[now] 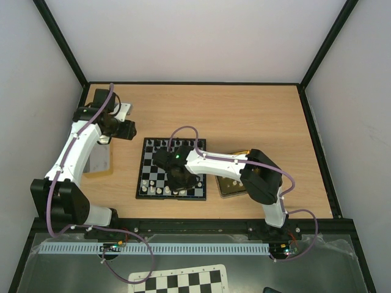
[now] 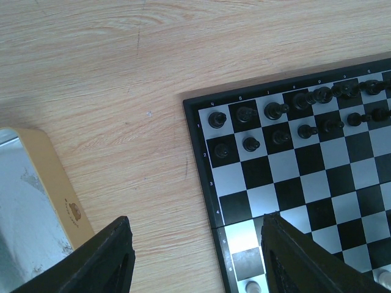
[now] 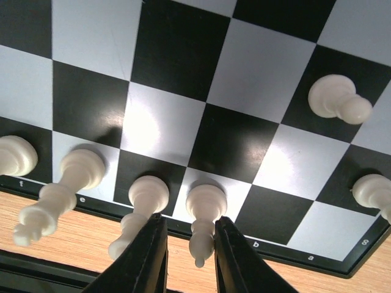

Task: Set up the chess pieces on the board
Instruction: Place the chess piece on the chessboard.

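Gripper (R), jaws ajar, astride cream piece on board edge

— How was the left arm placed?
— It reached forward along the left side with its elbow bent and its wrist turned inward. The left gripper pointed down, its jaws spread wide with nothing between them.
— And the right arm?
— It was folded at the elbow and stretched leftward across the middle, with the wrist held low. The right gripper also faced down. Its dark fingers were only narrowly parted and nearly parallel.
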You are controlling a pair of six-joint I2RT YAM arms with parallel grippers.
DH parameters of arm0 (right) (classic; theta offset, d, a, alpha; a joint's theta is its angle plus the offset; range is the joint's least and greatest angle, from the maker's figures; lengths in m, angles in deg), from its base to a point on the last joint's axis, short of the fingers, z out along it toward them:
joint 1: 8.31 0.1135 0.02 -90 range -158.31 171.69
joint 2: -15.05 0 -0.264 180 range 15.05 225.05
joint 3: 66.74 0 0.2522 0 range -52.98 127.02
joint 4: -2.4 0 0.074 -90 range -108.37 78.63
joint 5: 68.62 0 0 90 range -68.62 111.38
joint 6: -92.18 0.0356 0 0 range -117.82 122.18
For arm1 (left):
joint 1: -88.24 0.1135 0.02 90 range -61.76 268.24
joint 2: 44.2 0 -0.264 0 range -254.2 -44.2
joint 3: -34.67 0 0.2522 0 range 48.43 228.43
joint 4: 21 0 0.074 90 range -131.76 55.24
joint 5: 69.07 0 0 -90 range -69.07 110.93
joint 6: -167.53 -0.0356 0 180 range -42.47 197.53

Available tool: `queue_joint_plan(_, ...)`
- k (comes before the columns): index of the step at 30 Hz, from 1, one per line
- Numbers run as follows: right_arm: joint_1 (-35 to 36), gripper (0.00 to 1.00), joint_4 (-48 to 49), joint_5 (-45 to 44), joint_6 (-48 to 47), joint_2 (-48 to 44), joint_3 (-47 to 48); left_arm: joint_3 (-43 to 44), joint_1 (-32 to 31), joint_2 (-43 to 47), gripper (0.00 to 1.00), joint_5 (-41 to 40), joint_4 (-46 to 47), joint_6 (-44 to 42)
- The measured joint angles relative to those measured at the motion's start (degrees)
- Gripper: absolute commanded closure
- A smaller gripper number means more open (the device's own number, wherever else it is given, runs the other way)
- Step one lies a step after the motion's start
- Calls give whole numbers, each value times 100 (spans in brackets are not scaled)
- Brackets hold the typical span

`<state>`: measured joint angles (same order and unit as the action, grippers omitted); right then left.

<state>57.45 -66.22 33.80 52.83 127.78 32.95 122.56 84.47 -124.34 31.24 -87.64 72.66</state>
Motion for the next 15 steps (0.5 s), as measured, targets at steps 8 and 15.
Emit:
queue_joint_plan(8,-13,79,-15,-59,-55,35,83,0,7,-2,42,0,-2,0)
queue_joint_plan(15,-61,79,-15,-59,-111,81,85,2,11,-7,42,0,0,0)
